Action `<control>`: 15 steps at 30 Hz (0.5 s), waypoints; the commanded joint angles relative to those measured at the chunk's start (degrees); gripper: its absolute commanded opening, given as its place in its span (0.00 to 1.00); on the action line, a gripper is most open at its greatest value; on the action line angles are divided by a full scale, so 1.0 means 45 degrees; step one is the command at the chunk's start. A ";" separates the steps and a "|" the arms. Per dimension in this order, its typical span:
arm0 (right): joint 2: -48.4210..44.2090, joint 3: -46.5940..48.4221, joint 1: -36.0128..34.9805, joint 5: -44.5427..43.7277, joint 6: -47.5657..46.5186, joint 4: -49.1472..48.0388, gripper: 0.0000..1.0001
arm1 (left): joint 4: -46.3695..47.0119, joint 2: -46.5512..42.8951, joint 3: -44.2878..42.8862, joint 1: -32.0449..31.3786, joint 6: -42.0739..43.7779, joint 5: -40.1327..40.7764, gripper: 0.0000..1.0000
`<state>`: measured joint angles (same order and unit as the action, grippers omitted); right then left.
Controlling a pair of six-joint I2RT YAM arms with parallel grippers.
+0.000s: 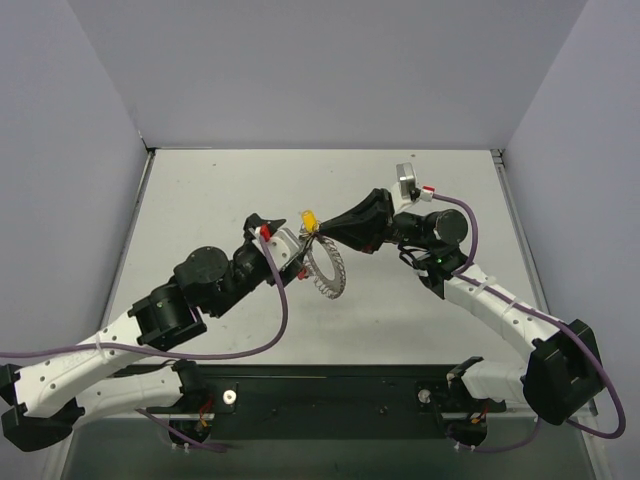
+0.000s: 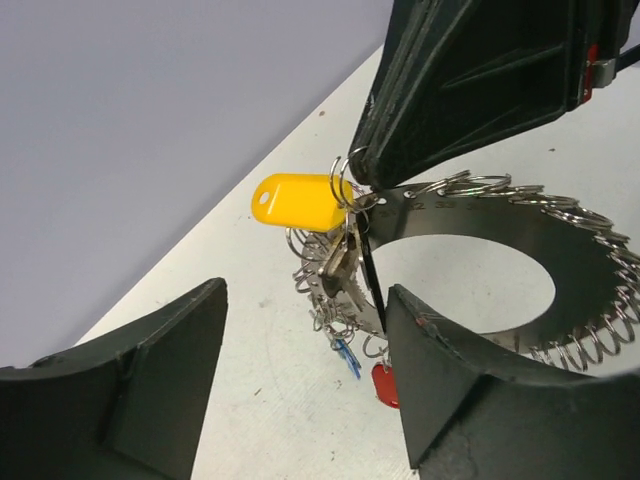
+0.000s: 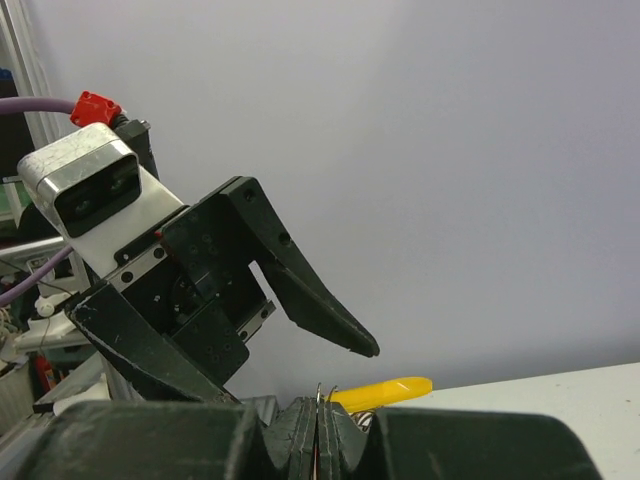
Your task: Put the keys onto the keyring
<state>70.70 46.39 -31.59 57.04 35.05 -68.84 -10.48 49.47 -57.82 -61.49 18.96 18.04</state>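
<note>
- The keyring (image 2: pixel 470 225) is at mid-table, between the two arms. It is a flat silvery band fringed with small wire rings (image 2: pixel 590 345).
- The right gripper (image 3: pixel 320 432) pinches the band at its far edge, fingers pressed together on the thin metal. The ring seems to hang clear of the table (image 1: pixel 220 190), though I cannot tell whether its low edge touches.
- The left gripper (image 2: pixel 305 295) holds nothing. Its fingers stand wide apart just left of the ring, one on each side of the key bunch.
- The keys (image 2: pixel 337 265) dangle in a cluster from the ring, right beside the right gripper's pinch. A yellow-headed key (image 2: pixel 295 200) sticks out to the left, while a blue one (image 2: pixel 347 358) and a red one (image 2: pixel 383 385) hang lower.
- By my judgement the band is stiff, thin and light. It looks smooth enough to pivot or slip in a one-point pinch, and the springy wire rings are likely to snag a fingertip.
- The keys look light and loose, and would probably swing at any jolt. Their plastic heads offer the broadest and least slippery faces.
- The best hold on the ring is probably flat across the bare band, away from the fringe.
- A key is best taken across the flat faces of its head, with the hole end left free.
</note>
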 commanded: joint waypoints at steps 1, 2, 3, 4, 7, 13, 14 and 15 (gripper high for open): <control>-0.0690 -0.0015 -0.0049 -0.0018 -0.0834 -0.3494 0.00 | 0.0278 -0.0271 0.0017 0.0150 -0.0502 0.0502 0.79; -0.0787 -0.0113 -0.0049 -0.0076 -0.0971 -0.3337 0.00 | 0.0298 -0.0349 0.0017 0.0188 -0.0541 0.0560 0.82; -0.0827 -0.0365 -0.0069 -0.0096 -0.1127 -0.2929 0.00 | 0.0336 -0.0408 0.0037 0.0228 -0.0619 0.0657 0.82; -0.0847 -0.0484 -0.0069 -0.0135 -0.1399 -0.2713 0.00 | 0.0375 -0.0447 0.0134 0.0267 -0.0658 0.0716 0.83; -0.0750 -0.0933 -0.0108 -0.0233 -0.1596 -0.2184 0.00 | 0.0493 -0.0642 0.0290 0.0364 -0.0737 0.0756 0.84; 0.0401 -0.1208 -0.0439 -0.0388 -0.2083 -0.1619 0.00 | 0.0746 -0.1169 0.0447 0.0559 -0.0990 0.1166 0.85; 0.0867 -0.1092 -0.0672 -0.0486 -0.2549 -0.0921 0.00 | 0.0902 -0.1286 0.0466 0.0599 -0.1030 0.1186 0.86; 0.1123 -0.0916 -0.0829 -0.0410 -0.2767 -0.0566 0.00 | 0.0961 -0.1306 0.0467 0.0638 -0.1088 0.1108 0.86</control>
<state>72.10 40.01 -32.95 55.83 28.99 -68.97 -10.07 45.50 -55.64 -59.42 15.81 21.50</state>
